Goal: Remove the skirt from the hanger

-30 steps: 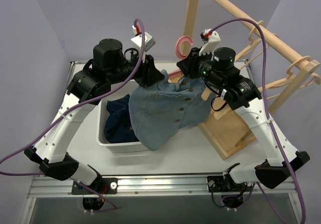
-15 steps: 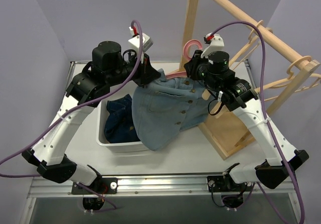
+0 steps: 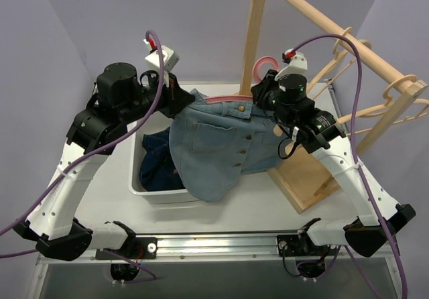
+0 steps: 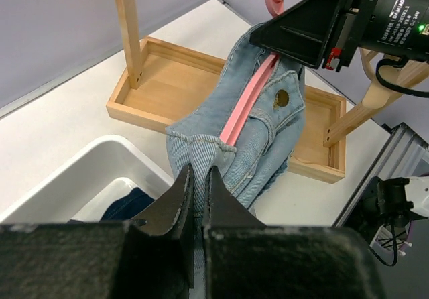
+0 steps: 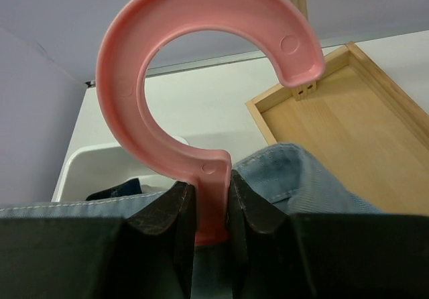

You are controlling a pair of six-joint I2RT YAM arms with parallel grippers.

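Overhead: denim skirt hangs on a pink hanger held in the air near the counter's far edge, hem trailing over a white bin toward the left edge; wooden rack by the right edge.
Left wrist: left gripper is clamped on the waistband's end.
Right wrist: right gripper is clamped on the hanger's neck, under the hook.
Progress: both grips made; waistband not yet slid off the bar, so the removal itself remains.
Writing: motor label in the left wrist view, only "MIAO" legible.
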